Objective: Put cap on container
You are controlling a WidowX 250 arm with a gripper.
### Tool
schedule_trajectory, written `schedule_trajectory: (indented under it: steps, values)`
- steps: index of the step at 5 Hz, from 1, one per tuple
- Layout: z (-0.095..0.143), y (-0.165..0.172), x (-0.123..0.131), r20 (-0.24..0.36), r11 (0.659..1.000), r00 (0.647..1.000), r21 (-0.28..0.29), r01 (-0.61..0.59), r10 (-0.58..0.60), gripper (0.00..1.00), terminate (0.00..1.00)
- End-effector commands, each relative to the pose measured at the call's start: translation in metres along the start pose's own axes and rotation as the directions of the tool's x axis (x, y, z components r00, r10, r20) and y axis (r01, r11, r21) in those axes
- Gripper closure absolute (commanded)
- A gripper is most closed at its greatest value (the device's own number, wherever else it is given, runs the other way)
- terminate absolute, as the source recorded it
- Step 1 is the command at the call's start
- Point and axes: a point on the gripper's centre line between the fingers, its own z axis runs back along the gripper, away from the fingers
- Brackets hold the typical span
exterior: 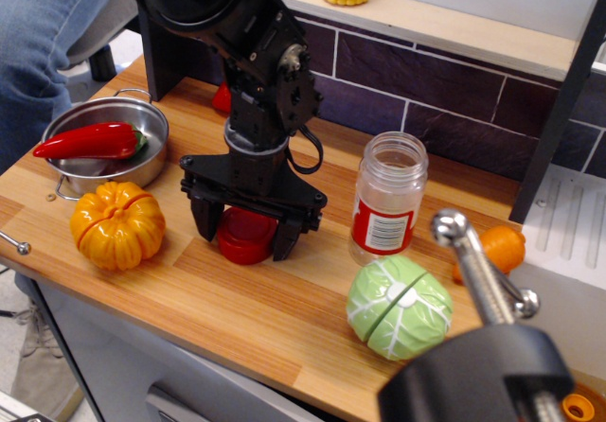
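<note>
The red cap (242, 242) lies flat on the wooden counter (265, 318), left of the container. The container (388, 197) is a clear jar with a red-and-white label; it stands upright with its mouth open. My black gripper (243, 240) is lowered over the cap. Its fingers (204, 219) stand open on either side of the cap, close to its sides, and its body hides the top of the cap. I cannot tell whether the fingers touch the cap.
A steel pot (156, 160) holding a red pepper (90, 141) stands at the left, with an orange pumpkin (117, 223) in front of it. A green cabbage (398, 307) and an orange fruit (507, 247) lie near the jar. A metal fixture (478, 275) fills the near right.
</note>
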Motion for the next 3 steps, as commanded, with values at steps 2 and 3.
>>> schedule_trajectory:
  steps: [2, 3]
  values:
    - [0.086, -0.001, 0.024, -0.007, 0.991, 1.0, -0.133, 0.009, -0.01, 1.0, 0.0]
    - [0.112, -0.014, 0.028, -0.018, 0.983, 0.999, -0.178, -0.05, 0.048, 1.0, 0.0]
